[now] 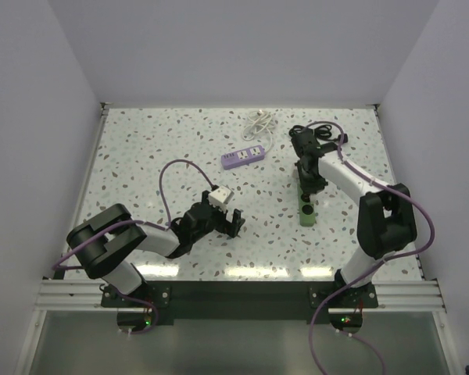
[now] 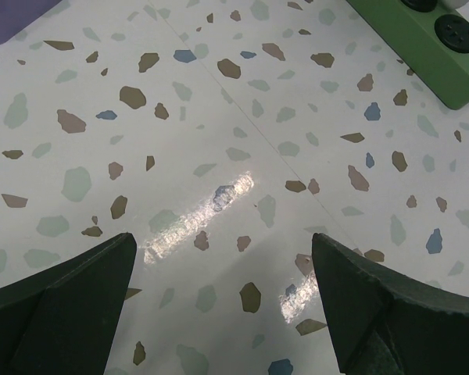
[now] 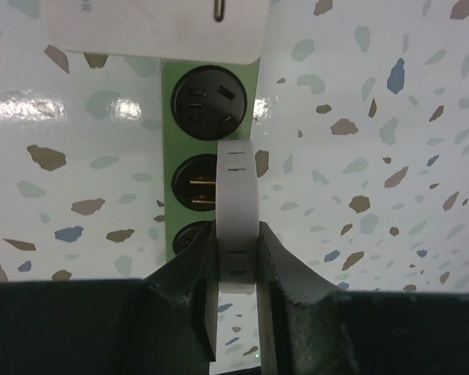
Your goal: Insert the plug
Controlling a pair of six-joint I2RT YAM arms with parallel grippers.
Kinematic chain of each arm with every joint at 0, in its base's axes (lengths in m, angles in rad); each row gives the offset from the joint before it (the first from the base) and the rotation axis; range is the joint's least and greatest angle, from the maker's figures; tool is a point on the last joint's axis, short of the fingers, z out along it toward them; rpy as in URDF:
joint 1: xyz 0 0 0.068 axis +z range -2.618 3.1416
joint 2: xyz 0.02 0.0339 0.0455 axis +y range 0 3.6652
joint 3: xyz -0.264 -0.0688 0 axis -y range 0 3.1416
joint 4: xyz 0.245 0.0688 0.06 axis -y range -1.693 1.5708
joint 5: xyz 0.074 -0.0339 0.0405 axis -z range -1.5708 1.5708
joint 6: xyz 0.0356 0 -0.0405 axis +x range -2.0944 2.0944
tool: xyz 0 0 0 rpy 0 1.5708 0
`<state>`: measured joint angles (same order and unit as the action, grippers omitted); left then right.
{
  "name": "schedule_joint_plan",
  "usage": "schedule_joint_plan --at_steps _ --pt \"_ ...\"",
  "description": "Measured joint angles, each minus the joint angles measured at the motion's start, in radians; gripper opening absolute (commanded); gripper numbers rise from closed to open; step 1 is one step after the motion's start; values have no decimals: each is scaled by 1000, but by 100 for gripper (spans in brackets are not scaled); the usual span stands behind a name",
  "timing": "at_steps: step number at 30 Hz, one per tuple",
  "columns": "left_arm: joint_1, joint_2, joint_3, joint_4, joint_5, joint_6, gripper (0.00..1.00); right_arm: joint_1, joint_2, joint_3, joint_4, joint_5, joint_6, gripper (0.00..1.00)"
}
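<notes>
right hand point(image 3: 237, 262) pinching white plug point(image 3: 237, 203) over green strip point(image 3: 168, 148), left hand point(image 2: 223, 266) wide open

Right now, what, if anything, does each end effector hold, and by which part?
The right end effector pinches the white plug by its flat sides. The left end effector is open and holds nothing.

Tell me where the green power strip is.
In the top view, the green power strip lies right of centre, under the right claw, nearer the arms than the purple power strip.
</notes>
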<state>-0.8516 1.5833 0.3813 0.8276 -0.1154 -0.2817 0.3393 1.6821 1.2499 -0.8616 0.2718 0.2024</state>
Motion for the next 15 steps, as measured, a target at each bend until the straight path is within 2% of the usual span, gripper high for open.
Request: schedule_joint_plan --at_steps 15 --pt "0 -53 -22 2 0 -1 100 35 -23 -51 85 55 -10 0"
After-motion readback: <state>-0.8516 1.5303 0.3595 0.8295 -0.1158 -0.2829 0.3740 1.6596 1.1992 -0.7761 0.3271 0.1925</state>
